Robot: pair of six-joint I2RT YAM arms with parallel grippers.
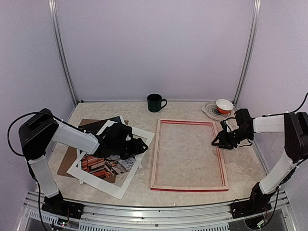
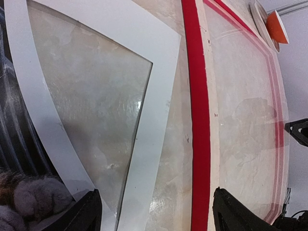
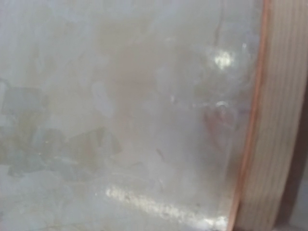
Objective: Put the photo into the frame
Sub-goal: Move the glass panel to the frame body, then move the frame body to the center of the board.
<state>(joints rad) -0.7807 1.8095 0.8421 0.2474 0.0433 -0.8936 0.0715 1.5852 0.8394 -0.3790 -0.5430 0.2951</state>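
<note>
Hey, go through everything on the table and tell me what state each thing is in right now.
frame: flat, wood back up, no picture inside
white mat: flat, left of the frame
photo: face up under the white mat
mug: upright
bowl: upright on a plate
left gripper: open, over the white mat
right gripper: at the frame's right rail, jaws unclear

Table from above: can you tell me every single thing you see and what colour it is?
frame: one, red and pale wood, flat mid-table
photo: one, books showing, left of the frame
white border: one, white, on top of the photo
brown board: one, brown, under that pile
mug: one, dark, at the back
plates: small stack, pale, back right
bowl: one, orange and white, on the plates
left tool: one, black, open, over the white border
right tool: one, black, at the frame's right side
</note>
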